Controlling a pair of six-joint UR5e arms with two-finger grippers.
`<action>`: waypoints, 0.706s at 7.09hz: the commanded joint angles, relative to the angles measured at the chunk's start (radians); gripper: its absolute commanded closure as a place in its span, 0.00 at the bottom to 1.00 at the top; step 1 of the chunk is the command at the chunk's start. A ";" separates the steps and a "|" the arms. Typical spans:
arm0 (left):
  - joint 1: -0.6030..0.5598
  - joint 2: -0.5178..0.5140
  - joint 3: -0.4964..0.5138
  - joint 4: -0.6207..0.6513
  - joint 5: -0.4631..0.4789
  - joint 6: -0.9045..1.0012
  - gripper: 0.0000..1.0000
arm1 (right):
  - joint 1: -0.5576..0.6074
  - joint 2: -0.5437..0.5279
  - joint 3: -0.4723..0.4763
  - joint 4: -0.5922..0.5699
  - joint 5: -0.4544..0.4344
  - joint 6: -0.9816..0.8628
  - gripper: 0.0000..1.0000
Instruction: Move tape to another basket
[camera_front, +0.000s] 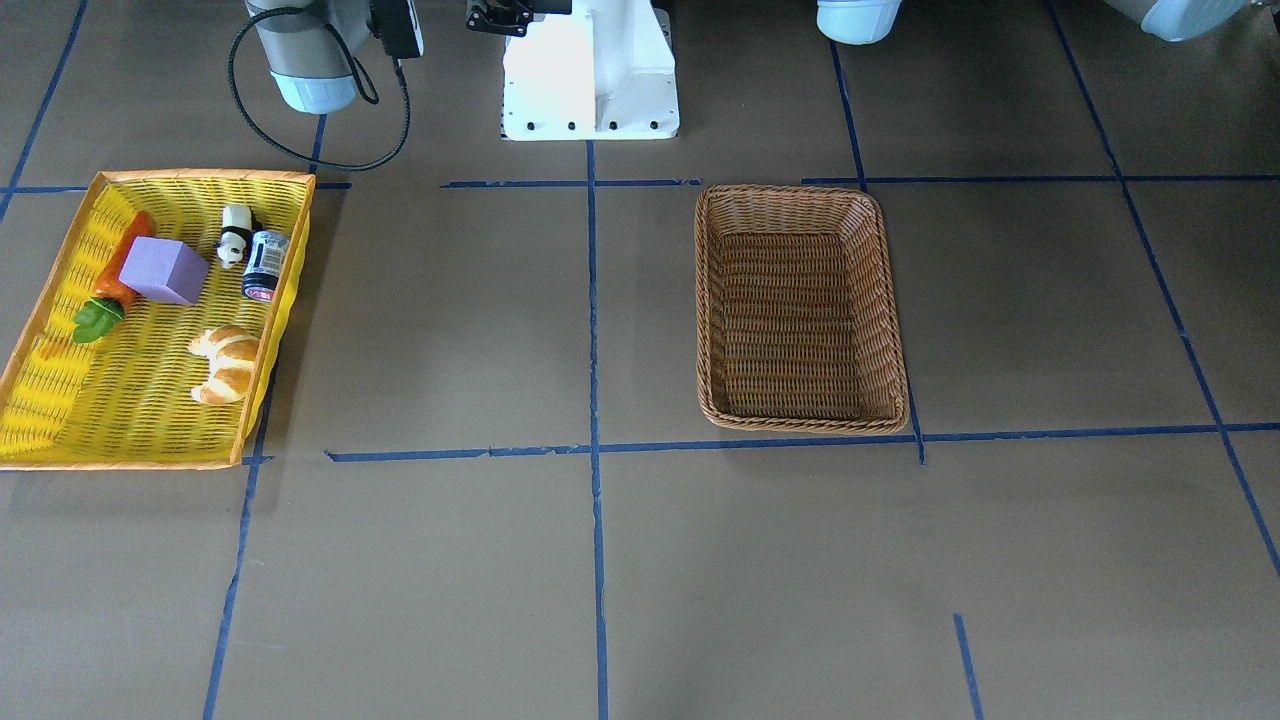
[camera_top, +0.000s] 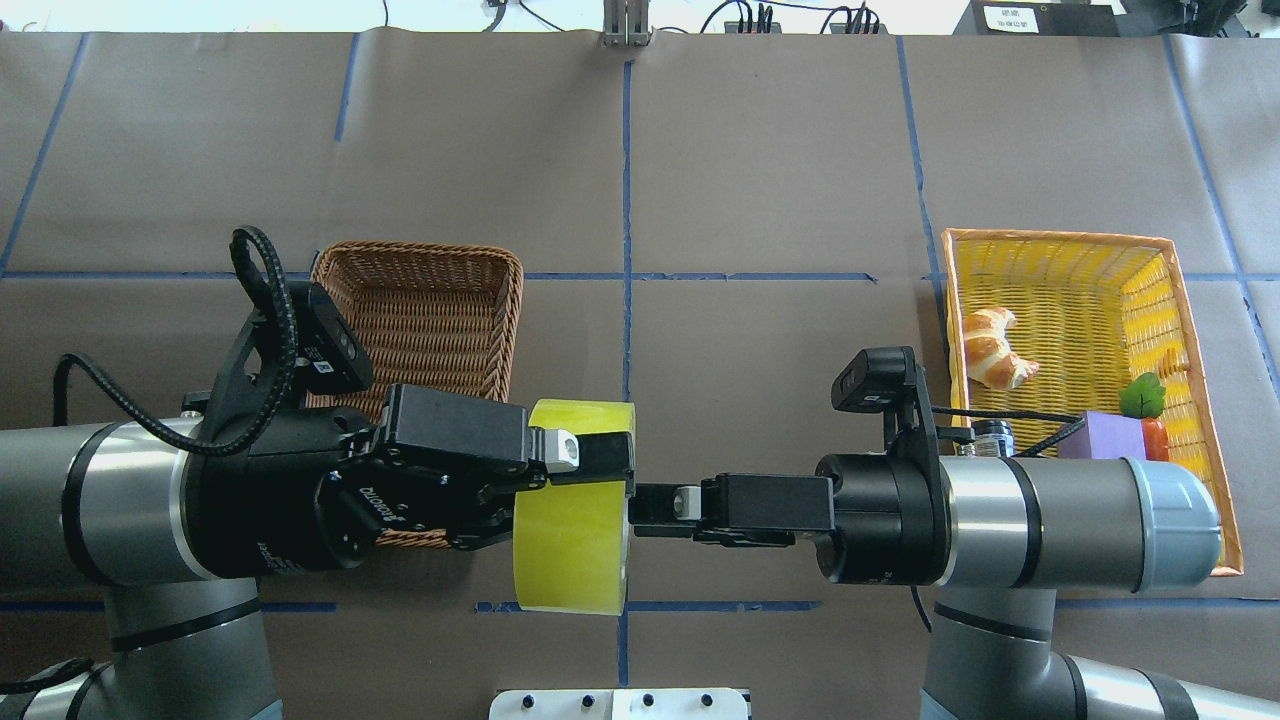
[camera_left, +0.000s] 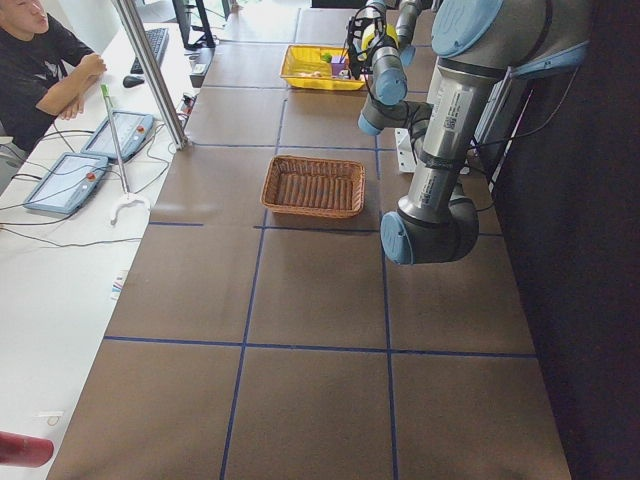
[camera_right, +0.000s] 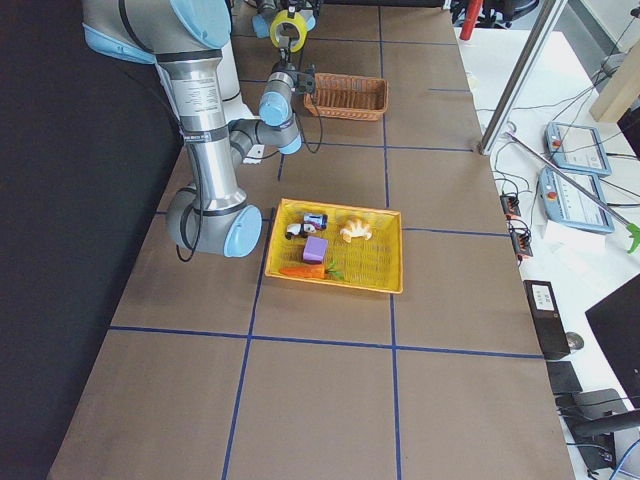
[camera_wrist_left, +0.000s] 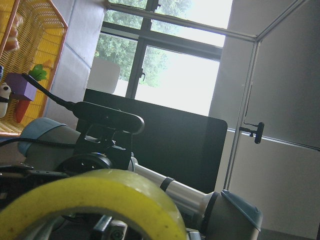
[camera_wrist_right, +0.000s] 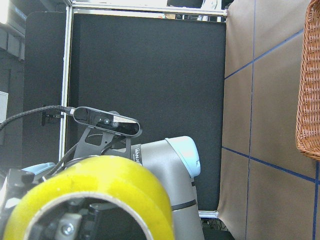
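Observation:
The yellow-green tape (camera_top: 570, 540) hangs in the air between my two arms, above the table's near middle. My left gripper (camera_top: 605, 470) reaches it from the left, one finger lying across the roll's outer face, and looks shut on its wall. My right gripper (camera_top: 645, 508) meets the roll's right rim with its fingers wide open, not shut on it. The tape fills the bottom of the left wrist view (camera_wrist_left: 125, 190) and the right wrist view (camera_wrist_right: 125, 185). The brown wicker basket (camera_top: 415, 252) stands empty on the table, behind my left gripper; the front view also shows the basket (camera_front: 705, 300).
The yellow tray-like basket (camera_front: 200, 177) holds a purple cube (camera_front: 163, 270), a carrot (camera_front: 120, 275), a panda figure (camera_front: 236, 235), a small can (camera_front: 265, 265) and a croissant (camera_front: 228, 362). The white robot base (camera_front: 590, 80) is between the arms. An operator (camera_left: 40, 50) sits at the far side.

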 joint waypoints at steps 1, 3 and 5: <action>-0.070 0.039 -0.002 0.001 -0.003 -0.003 1.00 | 0.003 -0.051 0.046 -0.001 -0.007 0.000 0.00; -0.101 0.064 0.015 0.015 0.001 -0.003 1.00 | 0.015 -0.090 0.045 -0.015 -0.010 0.002 0.00; -0.146 0.134 0.044 0.044 -0.009 0.008 1.00 | 0.110 -0.137 0.047 -0.173 0.027 0.000 0.00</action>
